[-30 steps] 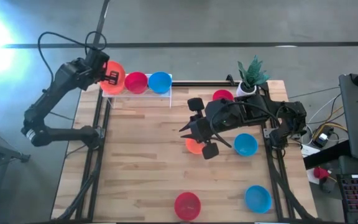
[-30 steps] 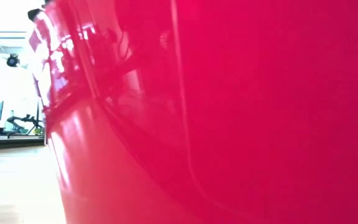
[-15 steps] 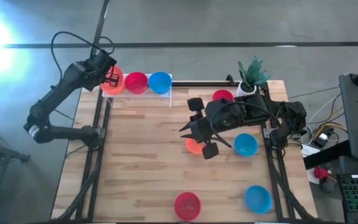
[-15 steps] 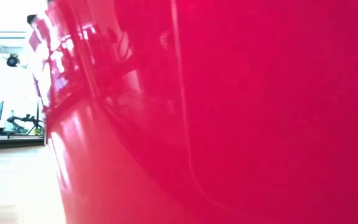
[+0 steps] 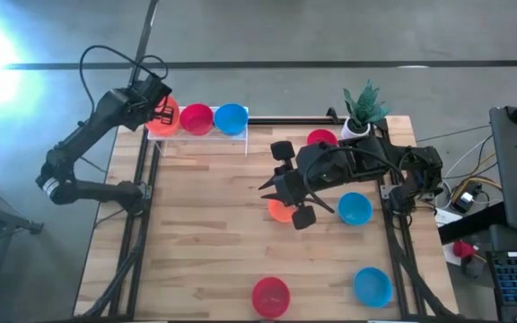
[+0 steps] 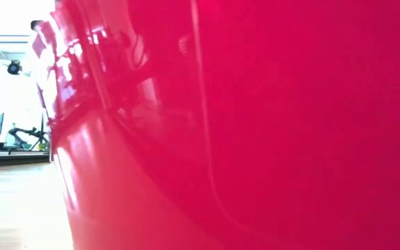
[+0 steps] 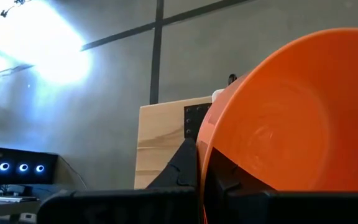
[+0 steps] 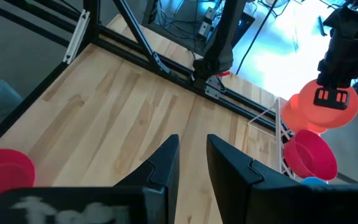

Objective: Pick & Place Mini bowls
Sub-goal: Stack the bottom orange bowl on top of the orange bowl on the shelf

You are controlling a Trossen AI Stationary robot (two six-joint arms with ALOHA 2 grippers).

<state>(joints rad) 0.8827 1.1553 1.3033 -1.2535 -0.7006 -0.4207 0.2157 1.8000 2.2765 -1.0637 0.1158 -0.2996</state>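
Mini bowls: the orange bowl (image 5: 163, 115), likely light, stiff, slick plastic, thin rim. Left gripper (image 5: 158, 111) clenched on that rim at the rack (image 5: 240, 115); right gripper (image 5: 291, 194) waits mid-table, fingers barely parted, holding nothing.

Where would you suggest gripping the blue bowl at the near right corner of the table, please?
Take the blue bowl by its thin rim, one finger inside and one outside, coming straight down. It sits upright and open-side up, apart from the red bowl beside it, so any rim section looks free. The right gripper is nearer.

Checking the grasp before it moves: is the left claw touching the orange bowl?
Touching. In the left wrist view, the left claw pinches the rim of the orange bowl between its fingers.
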